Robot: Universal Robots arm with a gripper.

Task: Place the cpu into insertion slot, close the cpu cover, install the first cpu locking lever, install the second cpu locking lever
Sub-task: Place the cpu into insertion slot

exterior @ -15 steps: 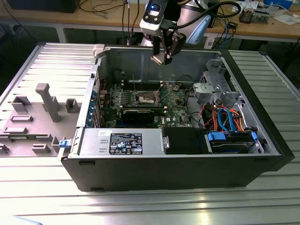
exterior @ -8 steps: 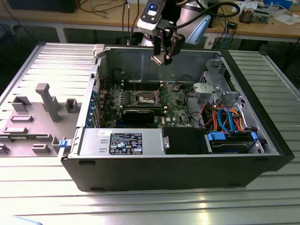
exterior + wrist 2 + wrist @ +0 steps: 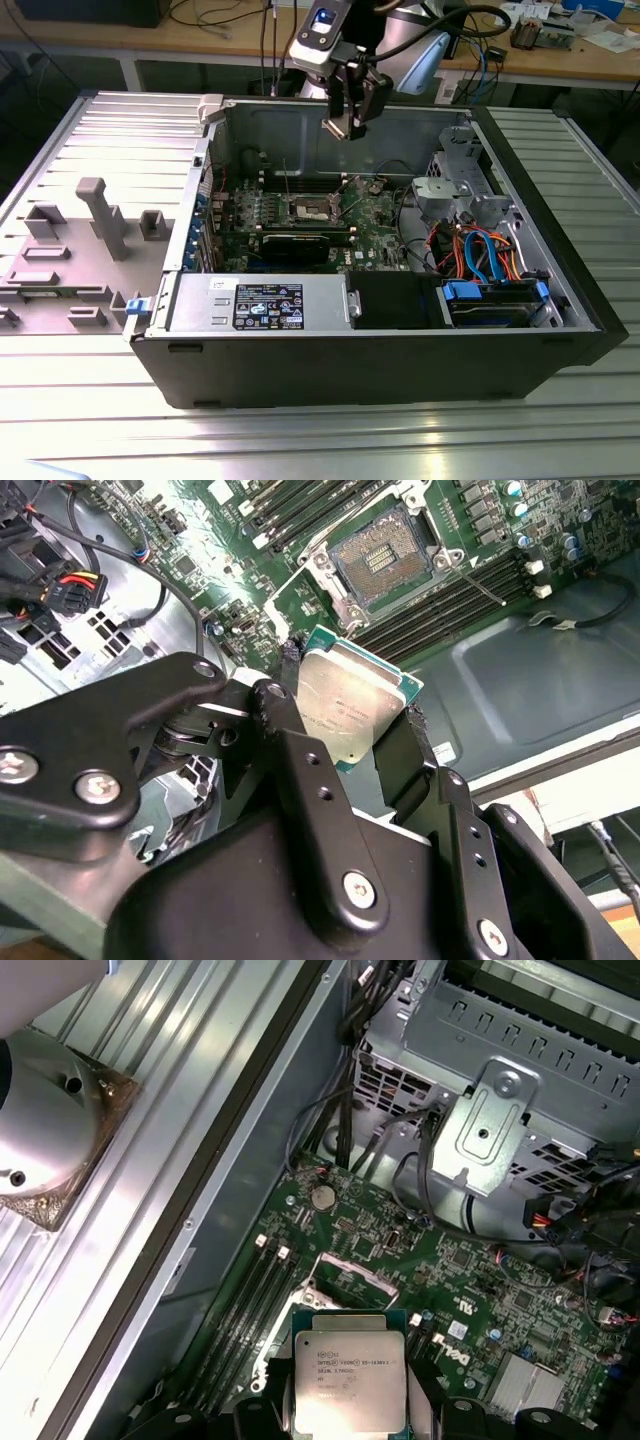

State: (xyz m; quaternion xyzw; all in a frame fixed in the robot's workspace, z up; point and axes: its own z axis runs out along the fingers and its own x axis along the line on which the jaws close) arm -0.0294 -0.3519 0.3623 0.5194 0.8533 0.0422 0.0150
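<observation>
**Gripper** (image 3: 340, 730): black two-finger pincer, set wide and clamped on the cpu (image 3: 352, 695). One finger (image 3: 285, 730) sits on each opposite edge. It hangs above the open computer case (image 3: 400, 350), near the case's rear wall.

**Cpu:** flat, stiff and light. The smooth metal top is judged slippery and the underside contacts fragile. It is best gripped by the side edges, as here, and held level.

**Exterior view, left to right:**
- **Grey fixture block** (image 3: 100, 215): on the ribbed table (image 3: 80, 420), beside the case's left wall.
- **Green circuit board** (image 3: 370, 225): on the case floor, against the rear wall.
- **Insertion slot** (image 3: 310, 208): mid-board, dark centre uncovered, below the cpu and apart from it.
- **Drive cage** (image 3: 455, 190): rear-right corner, with cables (image 3: 480, 255) in front of it.
</observation>
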